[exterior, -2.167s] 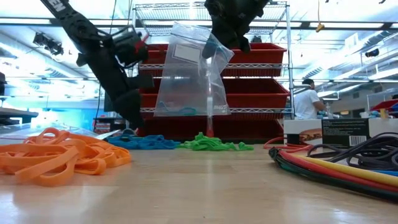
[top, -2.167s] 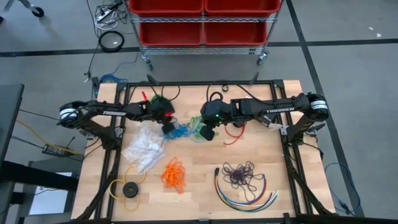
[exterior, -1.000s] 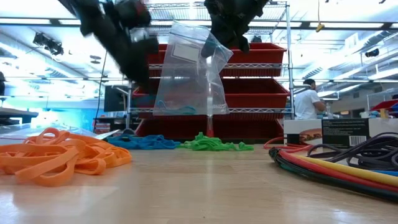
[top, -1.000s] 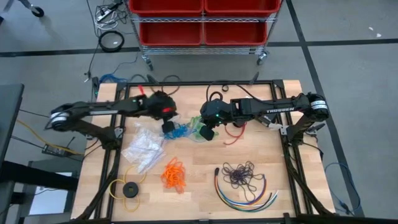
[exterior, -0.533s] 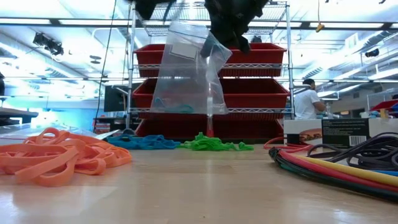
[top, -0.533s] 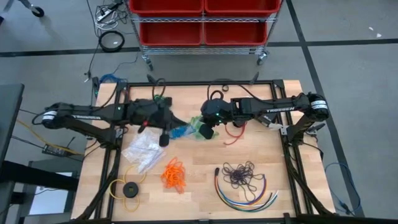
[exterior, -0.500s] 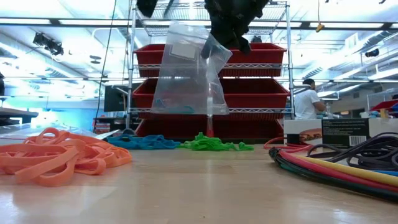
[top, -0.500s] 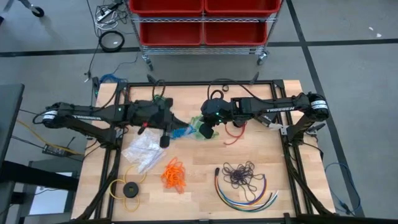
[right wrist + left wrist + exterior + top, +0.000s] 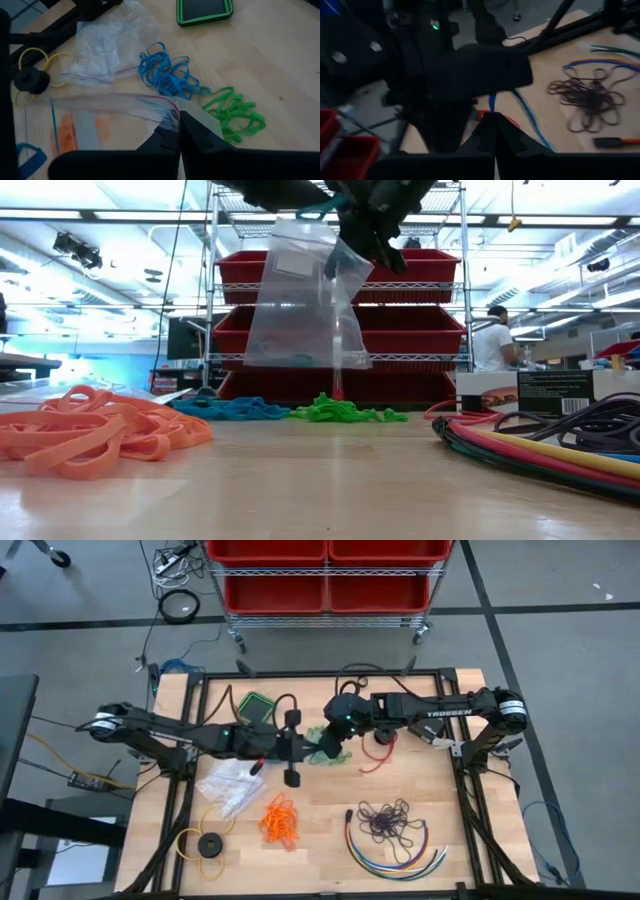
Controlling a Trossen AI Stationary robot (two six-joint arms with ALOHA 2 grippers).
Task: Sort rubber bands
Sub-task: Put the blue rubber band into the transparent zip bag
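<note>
Right gripper (image 9: 177, 131) pinches a clear bag (image 9: 300, 300) aloft; left gripper (image 9: 291, 748), fingers closed, holds a blue rubber band.
The right wrist view shows blue bands (image 9: 165, 70) and green bands (image 9: 235, 112) lying underneath.

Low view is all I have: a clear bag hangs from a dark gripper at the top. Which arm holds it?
Observer: It is the right gripper; its wrist view shows it shut on the edge of the clear bag.
Operator: Where is the other one?
Observer: From above, the left gripper is right beside it over the table's middle, shut, with a blue rubber band at its fingertips.
Operator: Is another bag ready?
Observer: Yes, a second clear bag lies flat on the table's left part, near the orange bands.
</note>
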